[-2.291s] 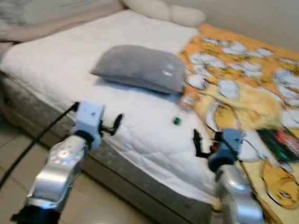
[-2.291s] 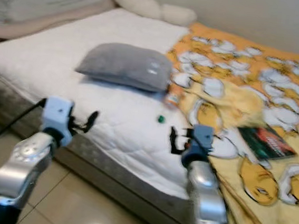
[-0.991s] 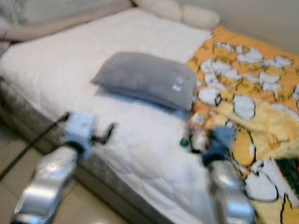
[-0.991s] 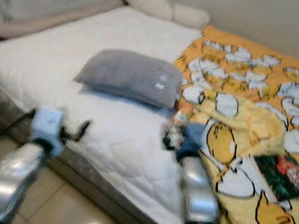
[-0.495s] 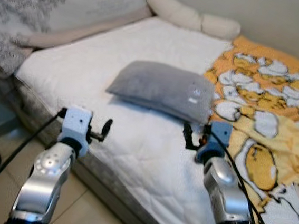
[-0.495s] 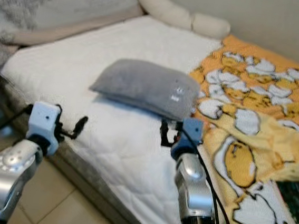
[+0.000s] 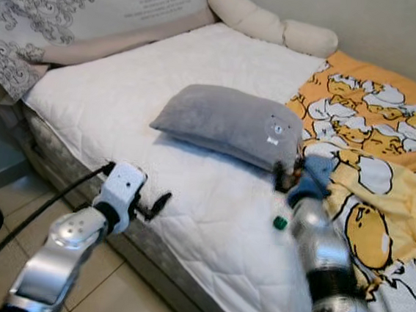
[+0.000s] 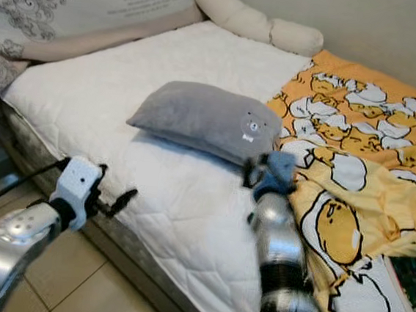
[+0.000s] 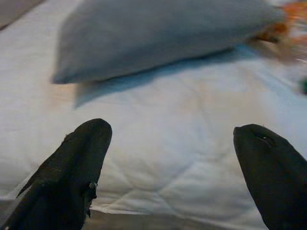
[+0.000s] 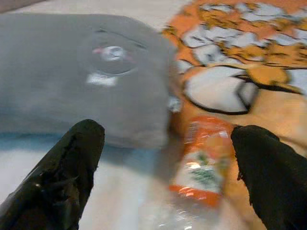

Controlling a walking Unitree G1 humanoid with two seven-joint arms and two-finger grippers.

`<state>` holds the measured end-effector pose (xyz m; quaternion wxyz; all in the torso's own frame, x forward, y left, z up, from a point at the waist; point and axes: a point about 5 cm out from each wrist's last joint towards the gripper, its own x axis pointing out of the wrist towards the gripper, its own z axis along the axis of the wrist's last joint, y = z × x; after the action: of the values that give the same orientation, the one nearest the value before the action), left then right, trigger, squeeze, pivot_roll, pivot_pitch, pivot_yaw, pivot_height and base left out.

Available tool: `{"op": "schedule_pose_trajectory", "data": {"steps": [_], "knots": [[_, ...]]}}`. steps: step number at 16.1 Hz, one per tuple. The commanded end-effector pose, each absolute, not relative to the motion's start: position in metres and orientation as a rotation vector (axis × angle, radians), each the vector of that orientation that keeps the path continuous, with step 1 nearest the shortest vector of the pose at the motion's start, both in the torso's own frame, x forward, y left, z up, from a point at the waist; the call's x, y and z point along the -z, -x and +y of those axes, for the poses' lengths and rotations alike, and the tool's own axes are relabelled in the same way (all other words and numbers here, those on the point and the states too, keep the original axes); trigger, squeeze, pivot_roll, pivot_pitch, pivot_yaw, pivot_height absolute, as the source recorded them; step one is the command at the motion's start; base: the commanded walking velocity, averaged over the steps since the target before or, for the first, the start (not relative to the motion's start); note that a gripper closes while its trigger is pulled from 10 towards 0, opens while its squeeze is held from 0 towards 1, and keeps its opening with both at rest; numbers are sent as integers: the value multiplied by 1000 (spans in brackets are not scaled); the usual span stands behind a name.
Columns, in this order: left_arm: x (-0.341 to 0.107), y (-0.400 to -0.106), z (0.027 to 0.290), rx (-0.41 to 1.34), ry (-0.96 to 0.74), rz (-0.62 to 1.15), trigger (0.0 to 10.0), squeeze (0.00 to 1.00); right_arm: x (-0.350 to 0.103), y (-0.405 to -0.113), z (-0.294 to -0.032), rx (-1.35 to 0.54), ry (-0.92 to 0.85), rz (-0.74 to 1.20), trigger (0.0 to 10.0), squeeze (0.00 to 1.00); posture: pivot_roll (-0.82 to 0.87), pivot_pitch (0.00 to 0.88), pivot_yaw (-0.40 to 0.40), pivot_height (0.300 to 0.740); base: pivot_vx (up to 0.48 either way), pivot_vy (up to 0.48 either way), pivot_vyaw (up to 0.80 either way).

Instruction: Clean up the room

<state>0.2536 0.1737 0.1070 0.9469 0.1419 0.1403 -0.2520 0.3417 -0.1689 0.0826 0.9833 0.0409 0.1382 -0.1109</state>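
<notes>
We see a clear plastic bottle (image 10: 200,175) with an orange label lying on its side on the bed, just beside the grey pillow (image 7: 229,123). A small green cap (image 7: 280,223) lies near.

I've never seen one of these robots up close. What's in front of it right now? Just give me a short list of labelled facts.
setting: bed with white quilted cover
pillow: grey pillow lying mid-bed
blanket: yellow cartoon blanket on the robot's right side
bottle: clear bottle with orange label lying beside the pillow
small item: green cap on the cover
right gripper: open, reaching toward the bottle
left gripper: open, at the bed's near edge
</notes>
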Motion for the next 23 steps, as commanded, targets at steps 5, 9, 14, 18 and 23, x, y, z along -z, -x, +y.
{"op": "schedule_pose_trajectory", "data": {"steps": [5, 9, 14, 18, 23], "knots": [[-127, -239, 178, 694, -334, 282, 10000, 0, -90, -366, -190, 342, -94, 389, 10000, 1000, 173, 0, -29, 740, 0, 0, 0], [-143, -222, 181, 756, -342, 288, 10000, 0, -95, -370, -209, 385, -68, 437, 10000, 0, 203, 0, -54, 740, 0, 0, 0], [-160, -195, 185, 738, -316, 326, 10000, 0, -85, -366, -207, 373, -115, 486, 10000, 0, 236, 59, -62, 740, 0, 0, 0], [-170, -158, 190, 732, -302, 403, 10000, 0, -66, -356, -197, 370, -98, 553, 10000, 0, 311, 140, -29, 740, 0, 0, 0], [-189, -157, 202, 691, -341, 410, 10000, 0, -52, -349, -184, 375, -130, 592, 10000, 0, 385, 162, 16, 740, 0, 0, 0]]}}
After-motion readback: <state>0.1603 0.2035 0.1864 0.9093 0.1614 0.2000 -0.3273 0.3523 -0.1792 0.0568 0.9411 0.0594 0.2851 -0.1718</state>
